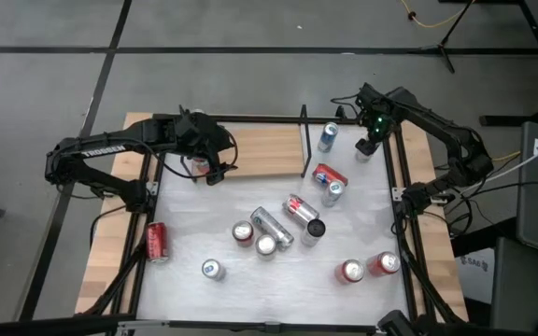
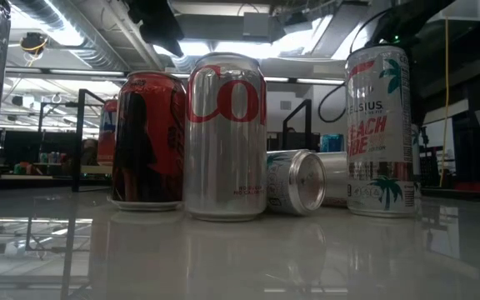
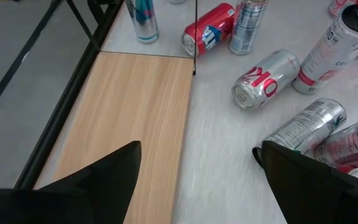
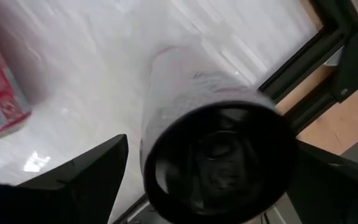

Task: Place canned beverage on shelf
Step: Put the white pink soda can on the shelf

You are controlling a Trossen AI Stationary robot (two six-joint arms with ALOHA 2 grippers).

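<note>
The shelf (image 1: 260,149), a light-brown wooden board with thin black rails, lies at the table's far side; it also shows in the left wrist view (image 3: 135,112). My left gripper (image 1: 215,163) hovers over the shelf's left part, open and empty (image 3: 197,155). My right gripper (image 1: 367,140) is at the far right corner, above a whitish can with a dark top (image 4: 216,149). The can stands upright on the tabletop, between the gripper's open fingers (image 4: 210,155). My right gripper comes at the whitish can from above, with one finger (image 4: 92,174) on each side of the can's upper body (image 4: 166,93). I cannot tell whether the fingers touch it.
Several cans stand or lie on the whitish tabletop (image 1: 194,233): a blue one (image 1: 328,137) upright by the shelf's right rail, a red one (image 1: 330,175) lying, silver ones lying mid-table (image 1: 272,227), and a red one (image 1: 155,242) at the left edge. Black frame rails run along the table's sides.
</note>
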